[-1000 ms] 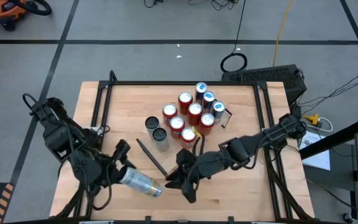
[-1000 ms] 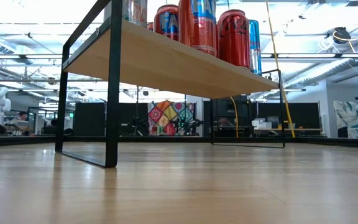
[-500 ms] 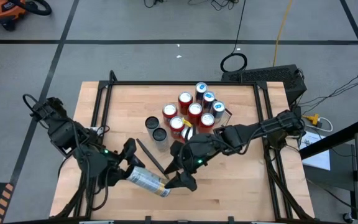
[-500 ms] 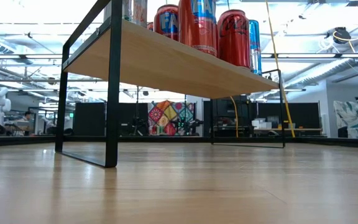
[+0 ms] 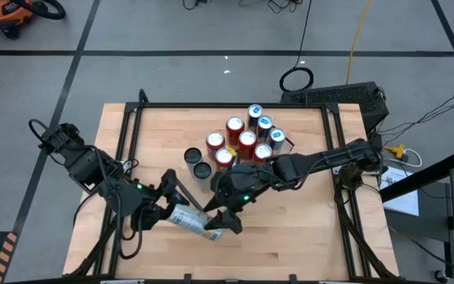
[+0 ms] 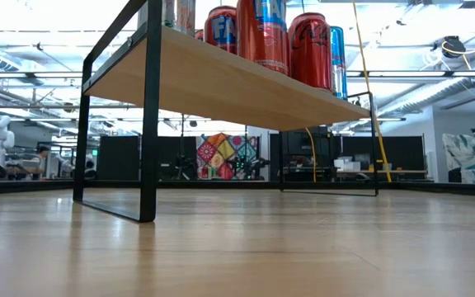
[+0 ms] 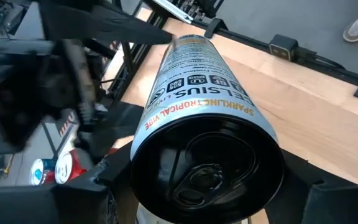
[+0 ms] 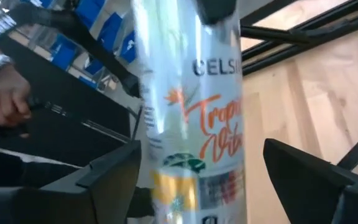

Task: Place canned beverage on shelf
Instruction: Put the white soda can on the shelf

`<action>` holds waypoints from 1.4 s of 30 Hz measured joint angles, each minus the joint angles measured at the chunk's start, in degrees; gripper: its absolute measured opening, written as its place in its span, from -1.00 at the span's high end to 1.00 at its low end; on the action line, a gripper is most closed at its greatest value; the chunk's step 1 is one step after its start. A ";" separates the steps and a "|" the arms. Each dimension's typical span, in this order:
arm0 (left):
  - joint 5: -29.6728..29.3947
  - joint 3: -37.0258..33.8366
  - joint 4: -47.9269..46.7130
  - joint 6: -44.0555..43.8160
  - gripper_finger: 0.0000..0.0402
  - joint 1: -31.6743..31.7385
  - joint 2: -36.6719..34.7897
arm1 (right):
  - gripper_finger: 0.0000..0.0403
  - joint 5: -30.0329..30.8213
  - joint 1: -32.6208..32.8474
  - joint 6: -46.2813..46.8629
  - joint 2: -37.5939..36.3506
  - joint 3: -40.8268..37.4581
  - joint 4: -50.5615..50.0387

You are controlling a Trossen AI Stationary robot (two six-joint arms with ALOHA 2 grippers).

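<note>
A white canned beverage [image 5: 187, 220] with orange lettering lies nearly level in the air over the near-left part of the wooden shelf [image 5: 306, 197]. My left gripper [image 5: 164, 207] is shut on its tab end. My right gripper [image 5: 217, 219] is open. Its two fingers [image 8: 114, 180] stand on either side of the can's lower half [image 8: 194, 149] with a gap on each side. Several red and blue cans [image 5: 247, 142] and two dark-topped cans [image 5: 197, 162] stand upright on the shelf, also seen from below on the shelf [image 6: 221, 82] in the low view. My left gripper pinches the can's side wall right at its tab end [image 7: 143, 149] between its two fingers, which come from the table's left, slanting down. The can reaches onward from the fingers toward the right, lifted clear of the shelf, its bottom end farthest from the gripper.
The shelf stands on black metal brackets [image 6: 148, 115] above the tabletop [image 6: 237, 247]. A thin dark bar [image 5: 181, 189] lies on the wood beside the held can. Bare wood shows at the shelf's near right and far left.
My left gripper has carried the can toward the table's right and slightly toward the far edge, rolling its wrist so the can turned about its length. My right gripper has moved left toward the can and opened; its fingers now straddle the can.
</note>
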 joint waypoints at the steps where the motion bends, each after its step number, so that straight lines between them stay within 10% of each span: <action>1: -0.17 0.00 0.03 0.01 -0.23 0.17 0.00 | -0.58 -0.10 0.02 -0.18 0.26 0.00 0.19; 18: -1.38 -0.02 1.53 3.19 -0.23 0.99 0.02 | -0.57 -4.59 0.04 -2.39 1.89 -0.02 3.07; 30: -1.36 -0.02 1.62 2.57 -0.23 0.97 0.04 | -0.02 -6.95 0.00 -3.02 1.89 -0.02 3.14; 42: -2.23 -0.02 1.52 -6.58 -0.34 0.88 0.07 | -0.05 -8.23 -0.24 -3.19 1.89 -0.02 3.77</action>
